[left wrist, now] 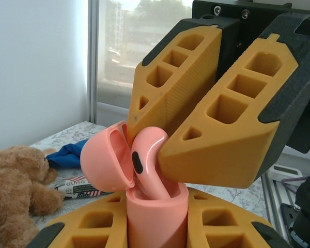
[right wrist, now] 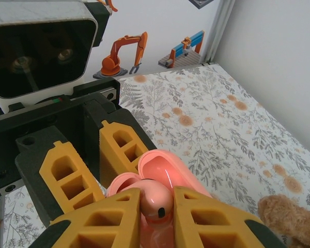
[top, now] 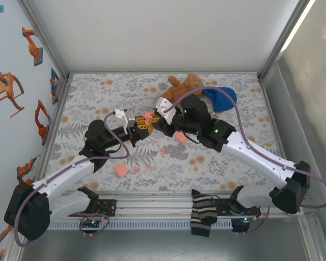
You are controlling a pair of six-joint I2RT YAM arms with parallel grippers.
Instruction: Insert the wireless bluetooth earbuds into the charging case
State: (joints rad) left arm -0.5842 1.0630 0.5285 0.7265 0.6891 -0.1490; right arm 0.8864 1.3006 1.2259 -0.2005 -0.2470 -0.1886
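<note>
My left gripper (top: 139, 130) is shut on the body of a pink charging case (left wrist: 157, 219), holding it upright with its lid (left wrist: 106, 161) swung open to the left. My right gripper (top: 155, 119) comes from the opposite side and is shut on a salmon-pink earbud (left wrist: 147, 155). The earbud's stem reaches down into the case's open mouth while its head stays above the rim. In the right wrist view the earbud (right wrist: 157, 204) sits between my yellow fingers (right wrist: 212, 219), with the open lid (right wrist: 170, 168) just behind it.
More pink cases (top: 180, 137) (top: 120, 171) and small loose earbuds (top: 148, 166) lie on the floral table (top: 98, 103). A teddy bear (top: 185, 87) and a blue cloth (top: 221, 98) sit at the back. A striped sock (top: 202, 215) hangs over the front rail.
</note>
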